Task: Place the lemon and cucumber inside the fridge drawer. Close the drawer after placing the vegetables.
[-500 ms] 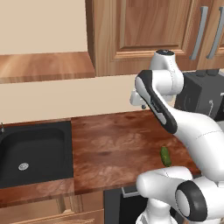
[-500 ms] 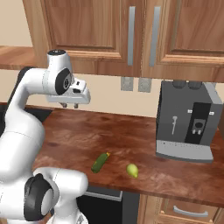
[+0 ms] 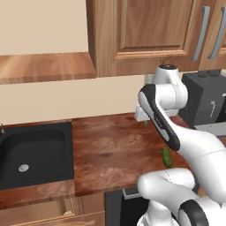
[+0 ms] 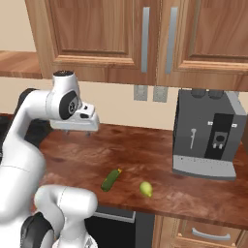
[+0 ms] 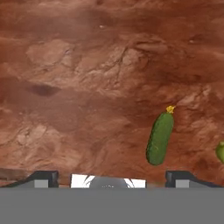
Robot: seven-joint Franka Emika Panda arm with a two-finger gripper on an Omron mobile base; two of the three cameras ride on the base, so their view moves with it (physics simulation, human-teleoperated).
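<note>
The cucumber (image 4: 111, 179) is a short dark green oblong lying on the wooden counter (image 4: 160, 155), a little in from its front edge. Just to its right rests the small yellow-green lemon (image 4: 146, 189). My gripper (image 4: 77, 132) hangs open above the counter, behind and to the left of both, with nothing between its fingers. In the hand view the cucumber (image 5: 160, 138) lies ahead and right of centre, close to the right fingertip, and the lemon (image 5: 220, 152) is cut off by the right edge. The left base view shows the cucumber (image 3: 167, 157) partly behind my arm. The fridge drawer is out of view.
A black coffee machine (image 4: 207, 135) stands at the counter's right, against the wall. A dark sink (image 3: 31, 150) is sunk into the counter at the left. Wooden wall cabinets (image 4: 121, 34) hang overhead. A wooden drawer with a silver handle (image 4: 203, 235) sits below the counter.
My hand has come down closer to the counter, its fingers opening wider. The cucumber and lemon lie where they were.
</note>
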